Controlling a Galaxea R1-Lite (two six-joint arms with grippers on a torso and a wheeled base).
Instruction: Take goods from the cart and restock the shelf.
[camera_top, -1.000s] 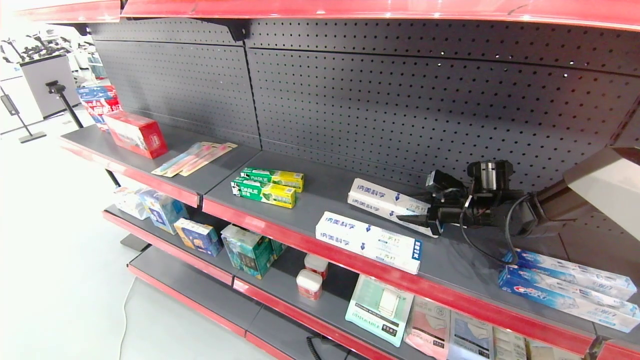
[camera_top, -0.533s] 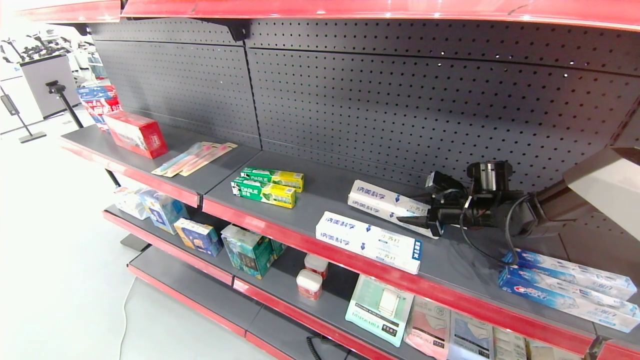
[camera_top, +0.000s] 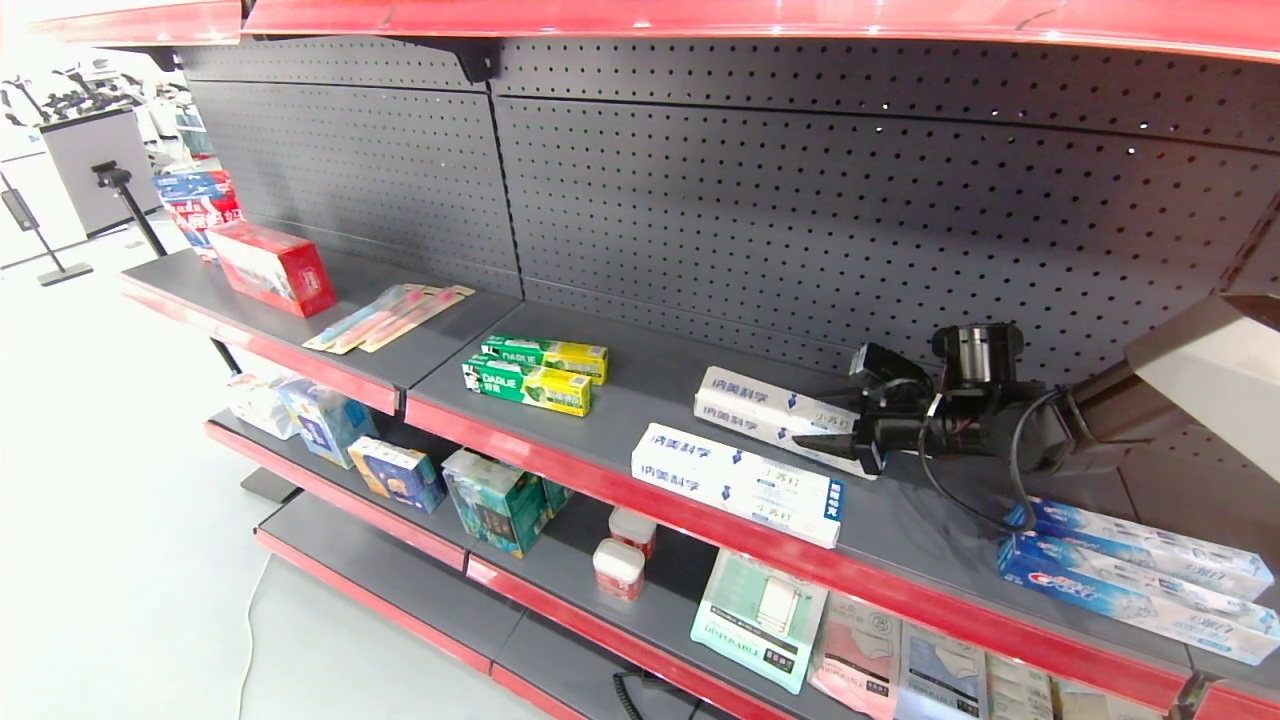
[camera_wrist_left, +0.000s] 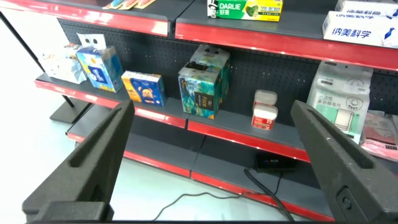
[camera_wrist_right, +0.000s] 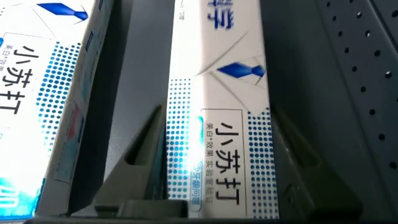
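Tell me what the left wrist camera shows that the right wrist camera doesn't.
Left wrist, not right: the open left gripper, the lower shelf with a green box and two jars. Right wrist, not left: the right gripper around the rear white box. Both: the front white box.

Shop aisle, toiletries section. Red-edged gondola shelf (camera_top: 520, 452) with dark pegboard back (camera_top: 800, 200). Boxed toothpaste (camera_top: 530, 385) near centre, carded toothbrushes (camera_top: 400, 315) at 10 o'clock, packaged goods (camera_top: 398, 472) on lower tier at 8 o'clock. Bright floor at 9 o'clock, possibly more displays beyond.
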